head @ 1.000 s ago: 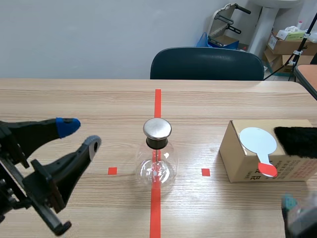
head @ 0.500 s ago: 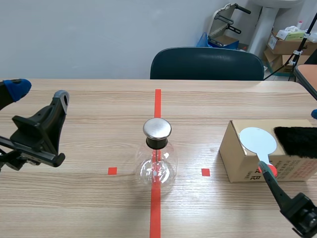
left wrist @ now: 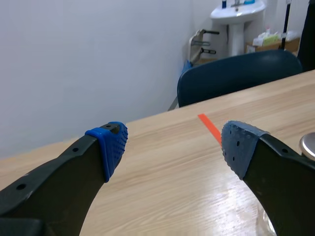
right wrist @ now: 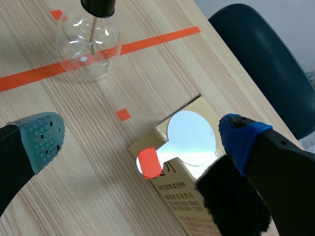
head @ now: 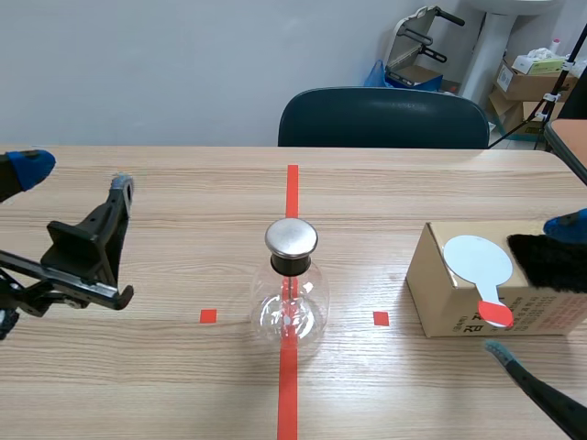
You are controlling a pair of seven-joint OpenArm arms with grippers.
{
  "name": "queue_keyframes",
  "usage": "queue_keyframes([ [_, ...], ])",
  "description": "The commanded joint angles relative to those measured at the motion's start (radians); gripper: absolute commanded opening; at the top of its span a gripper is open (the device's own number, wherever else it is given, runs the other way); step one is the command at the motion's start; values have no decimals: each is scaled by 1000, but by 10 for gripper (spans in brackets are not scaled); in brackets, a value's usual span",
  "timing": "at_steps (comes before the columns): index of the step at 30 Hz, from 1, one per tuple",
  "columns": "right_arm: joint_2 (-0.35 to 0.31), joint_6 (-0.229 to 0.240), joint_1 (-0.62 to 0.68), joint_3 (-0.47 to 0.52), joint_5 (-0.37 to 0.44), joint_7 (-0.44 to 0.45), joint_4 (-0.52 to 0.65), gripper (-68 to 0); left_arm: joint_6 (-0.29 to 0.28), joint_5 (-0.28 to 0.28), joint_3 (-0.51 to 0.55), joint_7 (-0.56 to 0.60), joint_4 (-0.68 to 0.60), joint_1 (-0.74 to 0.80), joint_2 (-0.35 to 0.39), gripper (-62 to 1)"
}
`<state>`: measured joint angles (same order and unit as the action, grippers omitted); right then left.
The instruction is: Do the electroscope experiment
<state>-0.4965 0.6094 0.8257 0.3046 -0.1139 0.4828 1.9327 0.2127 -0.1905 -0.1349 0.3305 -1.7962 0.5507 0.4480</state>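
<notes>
**Scene view.** One bench [head: 183,197], with one dark chair [head: 383,117] behind its far edge. One electroscope flask [head: 292,298] stands upright on the centre tape line, long axis vertical, metal cap [head: 292,237] uppermost, well apart from everything else. One cardboard box [head: 438,298] sits toward the right side. On it lies one disc paddle [head: 477,260], flat, its red handle pointing at the near edge and overhanging the box front. Beside the paddle is one black fuzzy cloth [head: 550,261], possibly fur. The left pincer [head: 75,176] is well left of the flask, gaping and holding nothing. The right pincer [head: 532,287] is spread wide at the box, holding nothing.

**Left wrist view.** The left pincer [left wrist: 174,142] is wide apart over bare wood, with the metal cap [left wrist: 310,145] just beside one finger.

**Right wrist view.** The right pincer [right wrist: 143,139] is wide apart above the disc paddle [right wrist: 189,135], fingers clear of it. The electroscope flask [right wrist: 93,44] is well ahead.
</notes>
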Motion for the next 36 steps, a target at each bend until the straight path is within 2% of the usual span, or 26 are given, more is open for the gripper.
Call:
queue_keyframes([
  [1,-13,-6,-8,5,17,13,4,-20,2,-2,3,-5,-19,-16,-5,-186],
  [6,-13,14,-14,2,41,16,4,-20,2,-2,3,-71,-19,-39,-3,-187],
  [10,-9,76,-14,2,43,17,4,-20,2,-3,3,-140,-33,-57,8,-187],
  [12,-10,93,-14,2,43,14,4,-20,3,-4,4,-173,-56,-61,26,-187],
  [17,-10,93,-14,2,43,14,4,-20,5,-8,5,-246,-117,-43,81,-187],
  [21,-8,92,-14,2,44,15,4,-20,11,-15,16,-253,-154,-2,104,-187],
  [36,-8,92,-14,2,60,18,4,-20,9,-18,24,-249,-178,31,103,-187],
])
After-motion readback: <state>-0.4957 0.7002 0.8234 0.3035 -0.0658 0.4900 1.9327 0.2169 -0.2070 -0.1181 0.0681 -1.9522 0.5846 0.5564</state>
